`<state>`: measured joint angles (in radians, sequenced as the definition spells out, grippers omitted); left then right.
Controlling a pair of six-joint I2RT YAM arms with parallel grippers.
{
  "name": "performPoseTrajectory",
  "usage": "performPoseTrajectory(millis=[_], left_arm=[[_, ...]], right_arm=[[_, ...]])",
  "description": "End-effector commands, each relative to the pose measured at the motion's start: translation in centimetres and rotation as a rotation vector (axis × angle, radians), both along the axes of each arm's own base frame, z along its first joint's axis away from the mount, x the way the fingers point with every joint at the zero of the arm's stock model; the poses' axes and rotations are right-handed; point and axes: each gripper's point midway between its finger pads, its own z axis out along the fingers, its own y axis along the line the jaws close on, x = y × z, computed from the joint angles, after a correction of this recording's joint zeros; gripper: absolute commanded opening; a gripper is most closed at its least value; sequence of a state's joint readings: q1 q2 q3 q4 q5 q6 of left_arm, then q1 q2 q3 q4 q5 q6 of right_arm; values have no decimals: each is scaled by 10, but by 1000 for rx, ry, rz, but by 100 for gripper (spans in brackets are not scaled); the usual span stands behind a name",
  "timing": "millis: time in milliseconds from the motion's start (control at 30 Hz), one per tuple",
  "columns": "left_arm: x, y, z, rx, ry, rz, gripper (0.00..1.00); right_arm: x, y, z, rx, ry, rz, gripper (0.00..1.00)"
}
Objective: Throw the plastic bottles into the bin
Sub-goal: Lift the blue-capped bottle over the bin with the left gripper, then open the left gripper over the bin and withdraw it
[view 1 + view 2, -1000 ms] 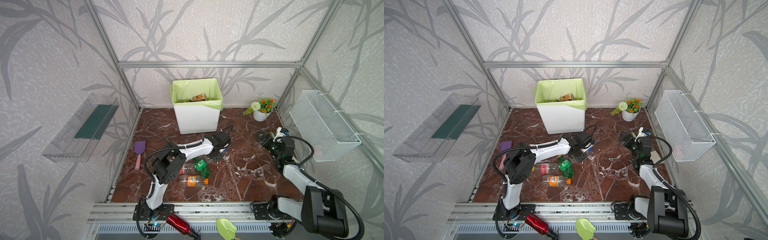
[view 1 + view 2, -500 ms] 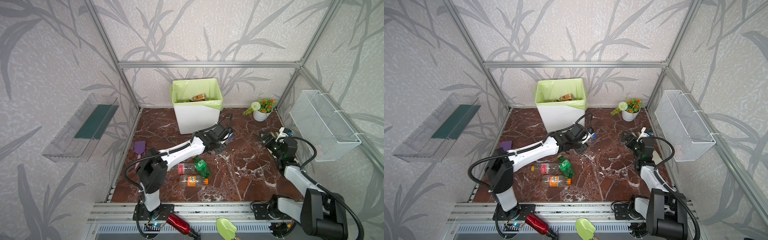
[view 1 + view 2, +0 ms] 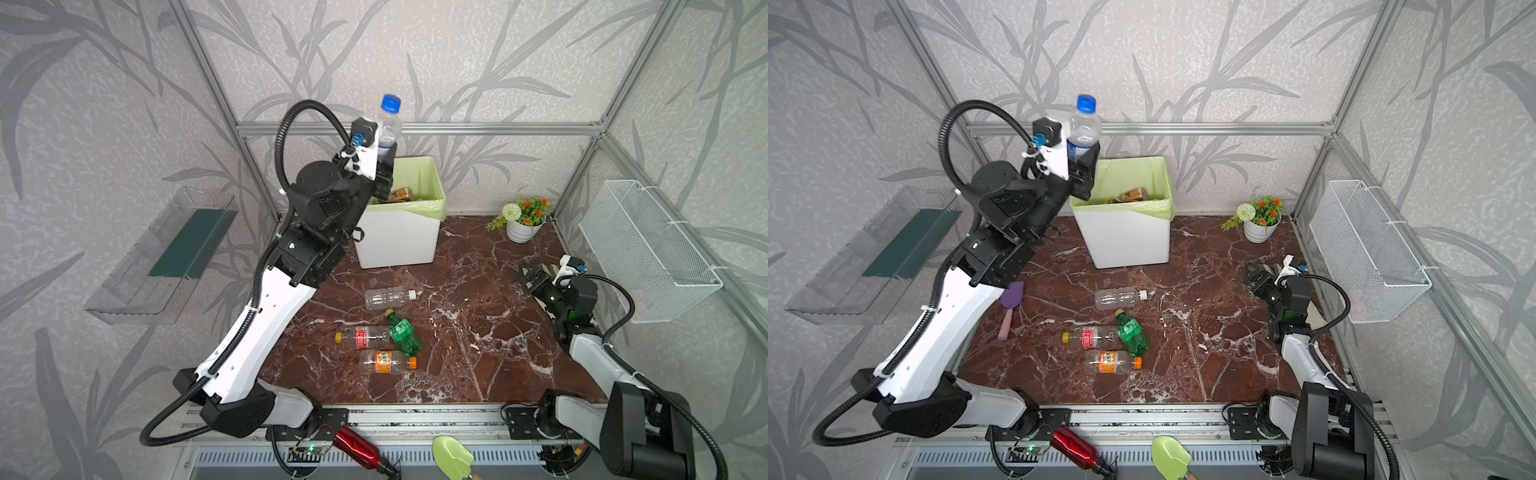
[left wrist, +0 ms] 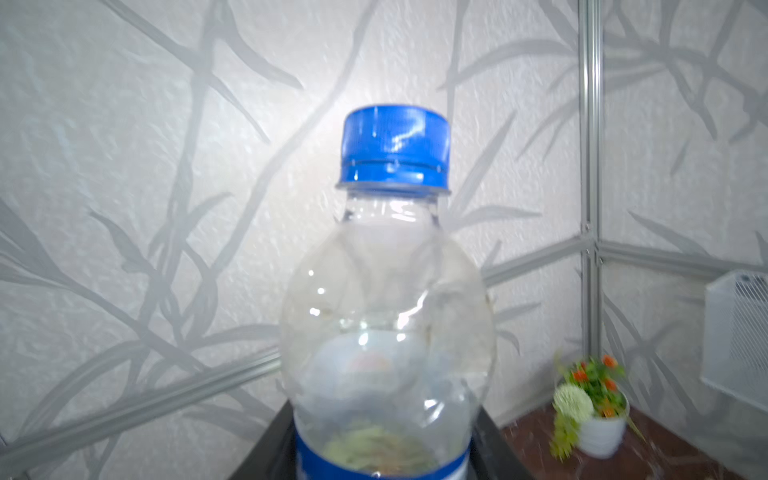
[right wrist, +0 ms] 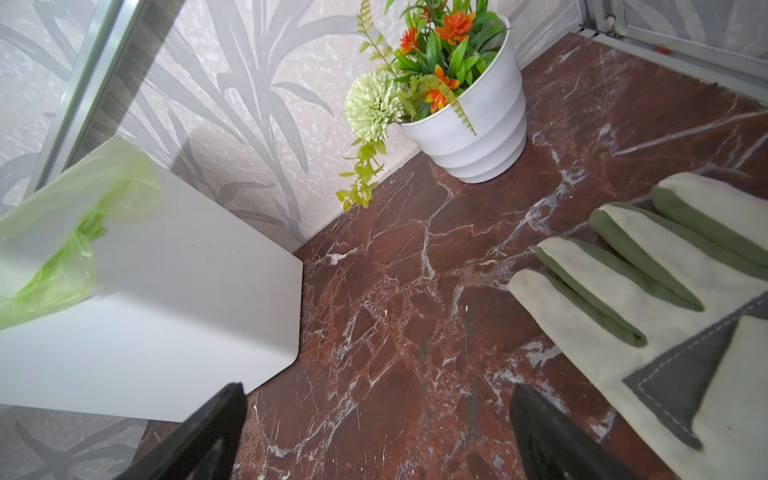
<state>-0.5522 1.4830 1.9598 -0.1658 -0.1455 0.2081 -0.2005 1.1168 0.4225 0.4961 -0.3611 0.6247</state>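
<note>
**Carrying step: one bottle held up at the bin, four more lying on the floor**

Nearest, four small plastic bottles lie close together on the red marble floor (image 3: pixel 478 332): an orange-labelled clear one (image 3: pixel 386 361), a red-labelled one with a yellow cap (image 3: pixel 365 337), a green one (image 3: pixel 404 334) and a white-capped clear one (image 3: pixel 388 298). To the right, the right gripper (image 3: pixel 534 277) hangs low, jaws spread and empty. Farther back, the left gripper (image 3: pixel 1082 160) pinches the lower body of a clear blue-capped plastic bottle (image 3: pixel 1084 124), upright, high by the left rim of the tall white bin with a green bag liner (image 3: pixel 1129 245). The next move, as I judge it, is to shift over the opening and then let go.
</note>
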Motion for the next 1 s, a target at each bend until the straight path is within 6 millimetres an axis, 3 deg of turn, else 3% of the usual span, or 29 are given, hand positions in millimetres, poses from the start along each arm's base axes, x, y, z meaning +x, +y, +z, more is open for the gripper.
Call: performPoseTrajectory(millis=[0, 33, 67, 133, 167, 267, 300, 333, 400, 467, 567, 667, 767, 967], left_arm=[[91, -22, -124, 39, 405, -30, 47], [110, -24, -158, 49, 523, -31, 43], [120, -26, -179, 62, 598, -29, 42], [128, -39, -196, 98, 681, -68, 50], [129, -41, -191, 100, 682, -72, 54], [115, -32, -127, 59, 535, -52, 70], [106, -26, -99, 37, 462, -39, 88], [98, -20, -76, 19, 400, -16, 99], [80, -7, -39, -13, 290, 15, 99], [59, 6, -14, -50, 194, 30, 99], [34, 21, -6, -89, 113, 37, 99], [24, 32, -26, -78, 141, 75, 99], [22, 45, -60, -66, 185, 138, 99], [8, 74, -149, -86, 305, 257, 99]], right_arm=[[-1, 2, 13, 1, -40, 13, 99], [-1, 2, 14, 1, -42, 13, 99], [0, 2, 15, 3, -44, 18, 99], [2, 4, 19, 4, -50, 29, 99], [3, 4, 19, 5, -50, 32, 99], [3, 4, 21, 4, -59, 33, 99], [3, 4, 21, 4, -60, 30, 99], [2, 5, 21, 3, -61, 33, 99], [2, 4, 19, 4, -55, 31, 99], [1, 4, 16, 6, -49, 31, 99], [2, 5, 15, 8, -45, 36, 99], [2, 7, 14, 36, -43, 44, 99], [3, 15, 17, 52, -50, 86, 99], [3, 44, 26, -15, -56, 223, 100]])
